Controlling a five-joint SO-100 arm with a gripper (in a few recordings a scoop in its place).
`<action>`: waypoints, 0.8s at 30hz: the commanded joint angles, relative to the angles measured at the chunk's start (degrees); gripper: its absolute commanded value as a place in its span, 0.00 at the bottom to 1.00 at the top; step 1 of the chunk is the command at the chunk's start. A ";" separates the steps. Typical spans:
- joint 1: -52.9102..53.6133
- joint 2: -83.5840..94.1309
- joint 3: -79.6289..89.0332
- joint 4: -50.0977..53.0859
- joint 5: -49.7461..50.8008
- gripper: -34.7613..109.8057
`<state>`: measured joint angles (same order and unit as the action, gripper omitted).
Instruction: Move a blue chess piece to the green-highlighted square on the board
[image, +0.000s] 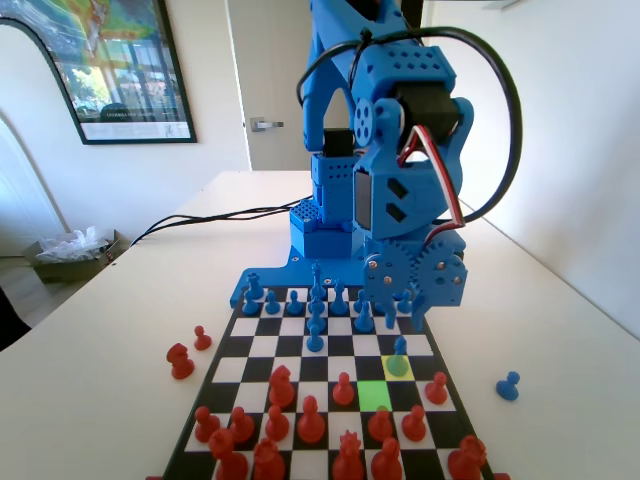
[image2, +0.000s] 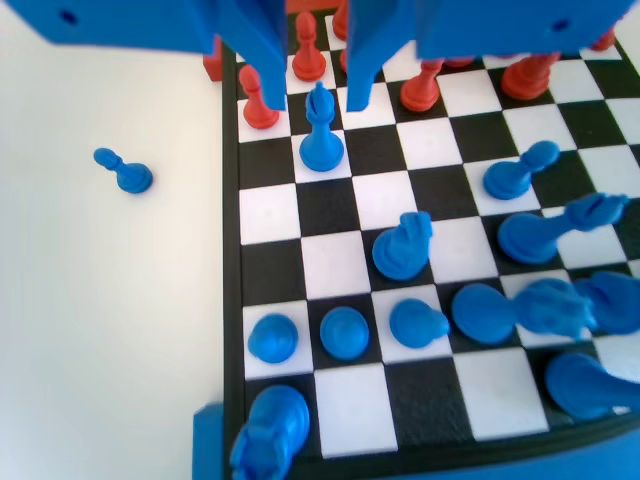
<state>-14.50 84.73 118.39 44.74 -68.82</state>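
1. The tool (image2: 312, 85) hangs nearly shut, its jaws either side of the blue chess piece (image2: 321, 135) without touching it.
2. That piece (image: 399, 357) stands on the yellow square, just behind the green-highlighted square (image: 375, 394).
3. The board (image: 222, 372) lies on a white worktop (image: 90, 340); a stray blue pawn (image: 508, 385) sits off-board beside it.
4. A framed poster (image: 105, 65) hangs on the wall.

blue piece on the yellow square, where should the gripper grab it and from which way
Grip the blue piece at its narrow neck, just under the head, coming straight down from above. It stands upright on a flared base, and red pawns crowd close by, so a side approach looks risky. The nearly shut gripper already has a jaw on either side.
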 joint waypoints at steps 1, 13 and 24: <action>-0.35 0.53 -4.04 -0.18 -1.23 0.30; 0.53 -2.64 -7.38 0.00 -2.02 0.30; 0.53 -3.60 -5.45 -2.37 -2.29 0.31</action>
<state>-12.66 79.89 115.05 43.15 -70.40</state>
